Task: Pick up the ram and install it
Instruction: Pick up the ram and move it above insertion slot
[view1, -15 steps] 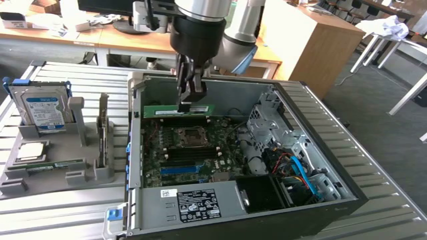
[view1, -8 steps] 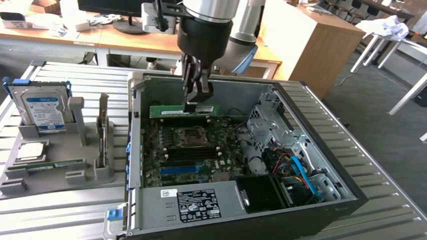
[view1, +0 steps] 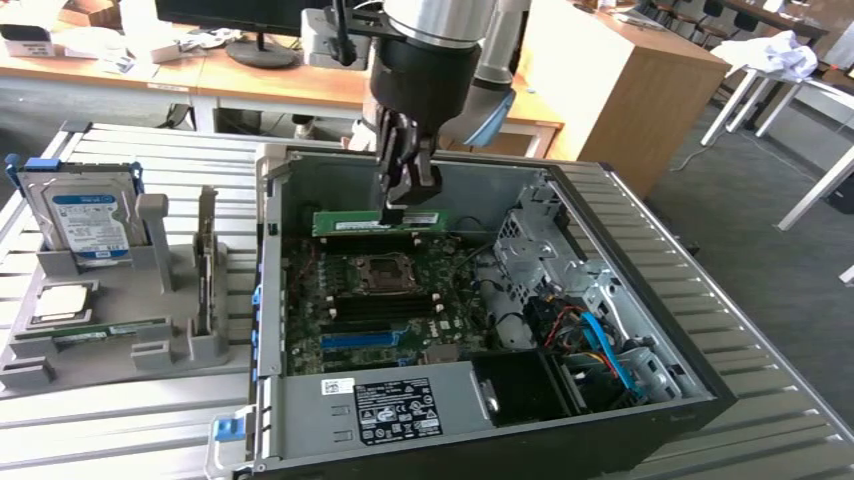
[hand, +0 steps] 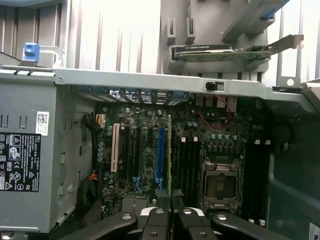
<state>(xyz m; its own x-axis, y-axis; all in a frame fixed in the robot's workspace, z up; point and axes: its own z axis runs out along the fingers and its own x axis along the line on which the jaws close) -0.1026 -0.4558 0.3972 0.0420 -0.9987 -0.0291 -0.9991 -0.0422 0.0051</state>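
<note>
- Gripper (view1: 400, 208) is closed tight on the ram (view1: 350, 223), holding it by its top edge.
- Ram hangs flat and level inside the open PC case (view1: 641, 300), over the green board (view1: 374, 310) w/ the slots.
- Blue hard drive (view1: 86, 218) stands in a grey rack (view1: 160, 300) on the desk (view1: 134, 440), at ext. view's left.

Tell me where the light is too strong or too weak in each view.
Exterior view: even light, the ram in the gripper is plain; the computer case's drive corner is shadowed. Wrist view: the table beyond is washed out; the motherboard is dim.
</note>
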